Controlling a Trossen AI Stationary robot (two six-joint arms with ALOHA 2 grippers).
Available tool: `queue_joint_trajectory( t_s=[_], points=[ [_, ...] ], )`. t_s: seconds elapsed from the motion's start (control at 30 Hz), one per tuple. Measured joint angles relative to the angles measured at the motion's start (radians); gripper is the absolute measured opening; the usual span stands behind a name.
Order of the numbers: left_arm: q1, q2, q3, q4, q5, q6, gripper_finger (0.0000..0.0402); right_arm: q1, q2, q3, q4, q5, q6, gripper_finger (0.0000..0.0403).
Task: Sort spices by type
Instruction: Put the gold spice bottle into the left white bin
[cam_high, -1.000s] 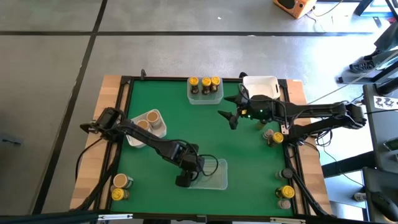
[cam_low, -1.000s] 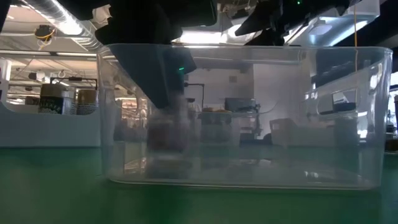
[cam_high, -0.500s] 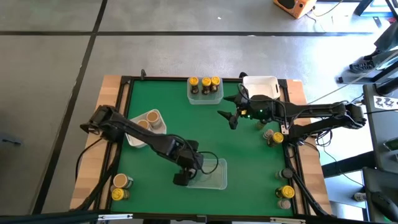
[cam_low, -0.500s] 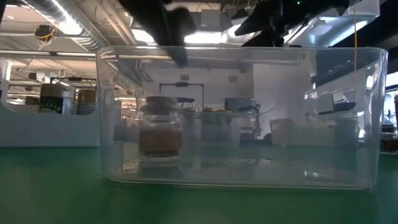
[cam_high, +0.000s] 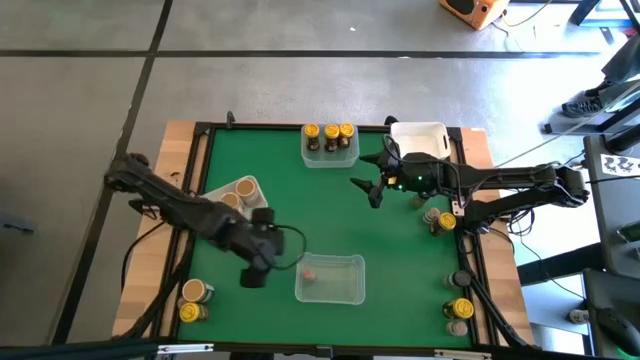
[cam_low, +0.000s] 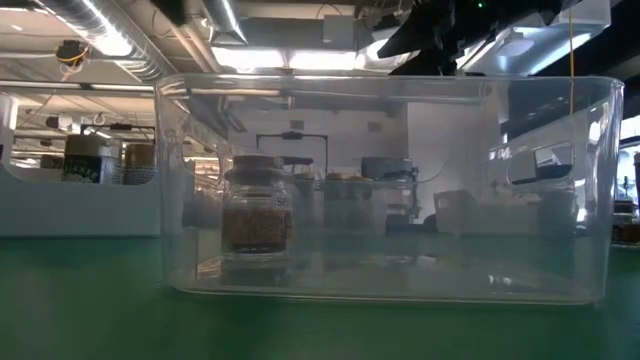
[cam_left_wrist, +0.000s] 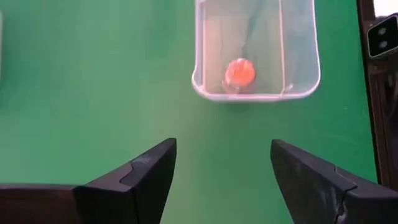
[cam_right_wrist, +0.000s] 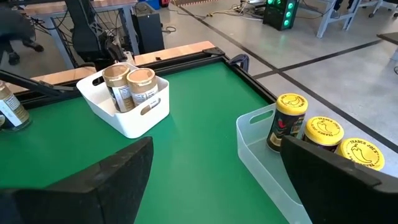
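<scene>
A spice jar with a pinkish-brown lid (cam_high: 309, 274) stands upright on its base inside a clear tub (cam_high: 345, 292) near the table's near edge. The low view shows the jar (cam_low: 258, 215) through the tub wall, and the left wrist view shows this jar (cam_left_wrist: 239, 71) from above. My left gripper (cam_high: 254, 278) hovers open and empty to the left of that tub; its wrist view shows the left gripper (cam_left_wrist: 222, 144) over bare green mat. My right gripper (cam_high: 372, 190) hangs open and empty over the table's far middle; the right gripper (cam_right_wrist: 216, 143) shows wide apart in its wrist view.
Three yellow-lidded jars stand in a clear tub (cam_high: 330, 152) at the far edge. Tan-lidded jars fill a white tub (cam_high: 215, 222) on the left. A white tub (cam_high: 420, 135) sits far right. Loose jars stand near right (cam_high: 440, 220), near-right corner (cam_high: 460, 310) and near-left corner (cam_high: 192, 300).
My left gripper has let go of the pinkish-brown-lidded jar inside the clear tub, risen out of the tub and drawn back toward the table's left edge. The jar stays upright on the tub floor.
</scene>
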Motion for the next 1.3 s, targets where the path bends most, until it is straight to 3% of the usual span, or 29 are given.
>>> queue_joint_trajectory(
  t_s=[0.2, 0.37, 0.57, 0.77, 0.97, 1.3],
  points=[
    [-0.095, -0.133, -0.109, 0.003, -0.013, -0.170, 0.0257, 0.000, 0.000, 0.000, 0.002, 0.000, 0.000, 0.0351],
    [-0.128, -0.162, -0.156, 0.009, -0.016, -0.340, 0.0257, -0.001, 0.000, 0.000, 0.004, 0.000, 0.000, 0.0351],
    [-0.100, -0.148, -0.156, -0.003, -0.016, -0.254, 0.0259, -0.001, 0.000, 0.000, 0.004, 0.000, 0.000, 0.0351],
    [-0.095, -0.146, -0.156, -0.121, -0.008, -0.360, 0.0273, -0.001, 0.000, 0.000, 0.003, 0.004, -0.001, 0.0351],
    [-0.104, -0.147, -0.156, -0.176, 0.077, -0.463, 0.0275, -0.001, 0.000, 0.000, 0.003, 0.035, -0.002, 0.0351],
    [-0.187, -0.129, -0.156, -0.241, 0.188, -0.656, 0.0352, -0.001, 0.000, 0.000, 0.001, 0.035, -0.002, 0.0351]
  ],
)
